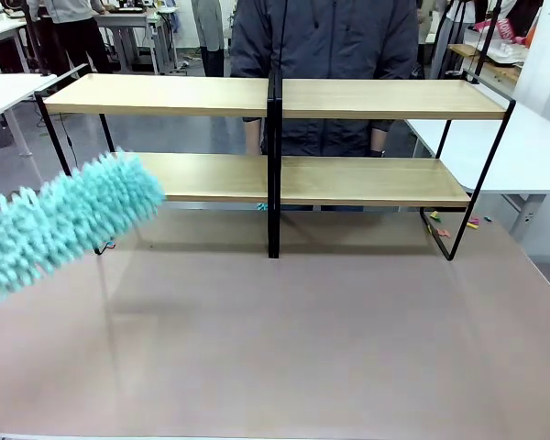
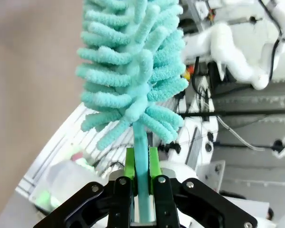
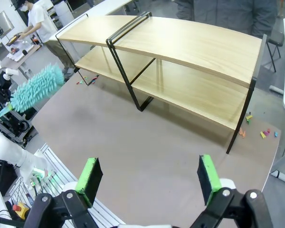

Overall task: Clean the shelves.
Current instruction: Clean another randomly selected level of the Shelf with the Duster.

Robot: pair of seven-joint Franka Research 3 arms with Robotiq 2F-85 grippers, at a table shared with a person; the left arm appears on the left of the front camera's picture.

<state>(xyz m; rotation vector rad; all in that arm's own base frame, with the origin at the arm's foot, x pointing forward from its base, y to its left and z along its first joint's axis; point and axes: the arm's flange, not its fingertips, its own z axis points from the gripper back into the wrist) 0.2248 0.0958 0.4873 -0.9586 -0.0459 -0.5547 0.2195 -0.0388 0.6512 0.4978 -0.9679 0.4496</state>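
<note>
left gripper (image 2: 141, 167) clenched on teal duster (image 1: 69, 222) handle, fluffy head near shelves (image 1: 376, 99) left end; right gripper (image 3: 147, 176) spread wide, empty.

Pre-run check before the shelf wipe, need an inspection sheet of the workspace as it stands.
Surface: brown table, bare in the middle.
Job's things: shelves upright at the far side, both boards bare. Teal duster is off the table, its tip near the lower board's left end; contact can't be told.
Clutter: small coloured scraps on the table by the shelves' right foot.
Grippers: left gripper shut on the duster's handle. Right gripper open, holding nothing, above the near edge of the table.
Cables: loose cables off the table, behind the duster in the left wrist view.
Surroundings: person standing behind the shelves; white table at the right.
</note>
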